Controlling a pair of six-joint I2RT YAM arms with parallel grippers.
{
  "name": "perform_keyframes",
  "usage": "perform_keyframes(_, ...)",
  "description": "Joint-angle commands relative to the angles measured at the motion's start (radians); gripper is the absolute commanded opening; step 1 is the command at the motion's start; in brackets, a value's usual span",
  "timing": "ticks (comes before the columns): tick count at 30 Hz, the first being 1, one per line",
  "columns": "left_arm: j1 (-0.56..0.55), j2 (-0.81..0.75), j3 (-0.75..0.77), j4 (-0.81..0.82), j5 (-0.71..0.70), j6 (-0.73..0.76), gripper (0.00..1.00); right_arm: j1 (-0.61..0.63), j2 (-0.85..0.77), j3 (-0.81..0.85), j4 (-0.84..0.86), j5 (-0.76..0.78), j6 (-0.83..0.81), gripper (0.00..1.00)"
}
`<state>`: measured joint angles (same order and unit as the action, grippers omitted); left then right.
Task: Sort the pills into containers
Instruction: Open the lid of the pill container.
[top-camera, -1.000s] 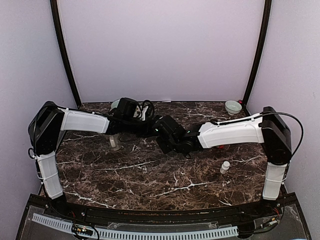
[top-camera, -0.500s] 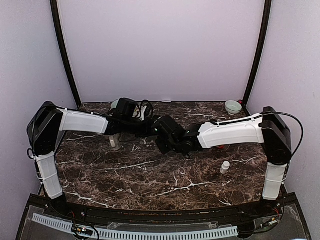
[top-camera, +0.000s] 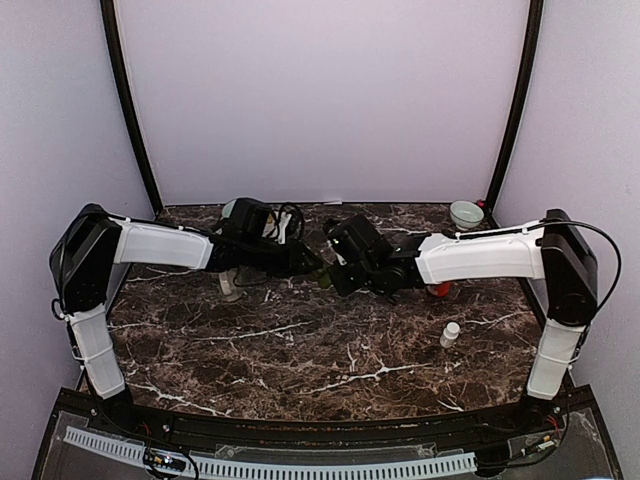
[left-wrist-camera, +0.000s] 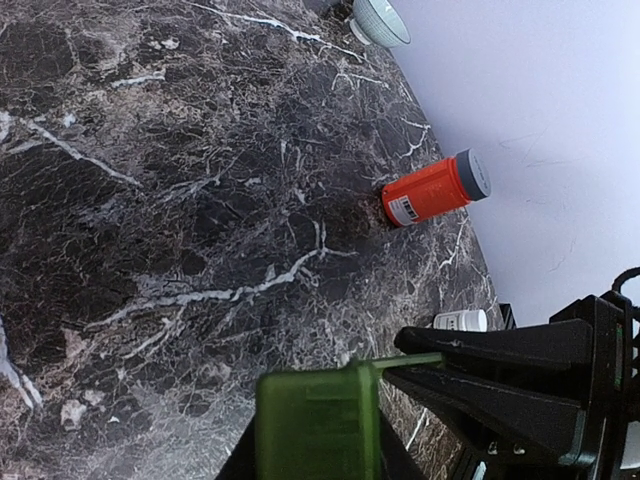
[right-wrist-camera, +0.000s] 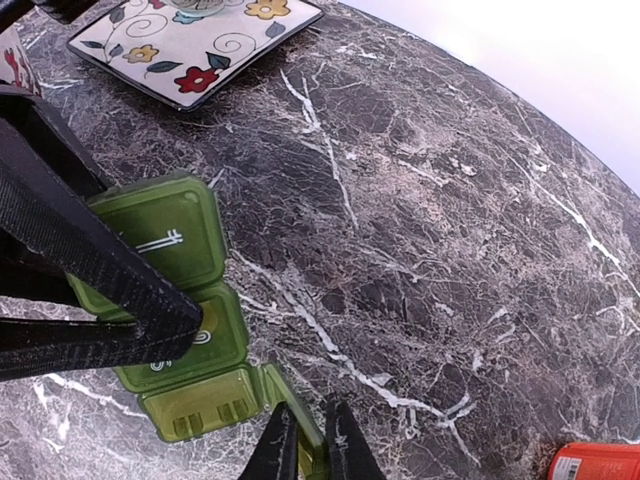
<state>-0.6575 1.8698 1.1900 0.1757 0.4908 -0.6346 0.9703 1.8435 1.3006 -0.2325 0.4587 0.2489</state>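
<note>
A green pill organizer (right-wrist-camera: 170, 300) hangs above the table's middle, held between both arms. My left gripper (left-wrist-camera: 318, 445) is shut on its body (left-wrist-camera: 318, 420); its black fingers (right-wrist-camera: 90, 260) cross the lids in the right wrist view. My right gripper (right-wrist-camera: 308, 442) is shut on the thin raised lid (right-wrist-camera: 295, 410) of the end compartment, which stands open. From above, the two grippers (top-camera: 308, 264) (top-camera: 338, 280) meet at the organizer (top-camera: 323, 272). An orange bottle (top-camera: 440, 290) stands upright to the right. No pills show in any view.
A small white bottle (top-camera: 450, 333) stands at the front right. A pale bowl (top-camera: 465, 213) sits in the back right corner. A floral plate (right-wrist-camera: 195, 35) lies at the back behind the left arm. A small pale cup (top-camera: 230, 285) stands under the left arm.
My right gripper has closed onto the organizer's end lid. Its wrist has swung up and toward the back right. The left arm has stayed in place with the organizer.
</note>
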Motion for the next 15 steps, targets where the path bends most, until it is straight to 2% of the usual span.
perform_keyframes(1, -0.011, -0.074, -0.012, -0.012, 0.077, 0.016, 0.00, -0.041, -0.024, -0.029, -0.010, 0.028, 0.018, 0.13)
perform_keyframes(4, -0.011, -0.072, -0.010, -0.015, 0.074, 0.018, 0.00, -0.039, -0.045, -0.050, 0.021, -0.033, 0.015, 0.26)
perform_keyframes(10, -0.010, -0.070, -0.007, -0.014, 0.074, 0.018, 0.00, -0.037, -0.077, -0.087, 0.038, -0.057, 0.034, 0.40)
perform_keyframes(15, -0.011, -0.069, -0.014, -0.004, 0.080, 0.015, 0.00, -0.039, -0.094, -0.098, 0.052, -0.070, 0.037, 0.45)
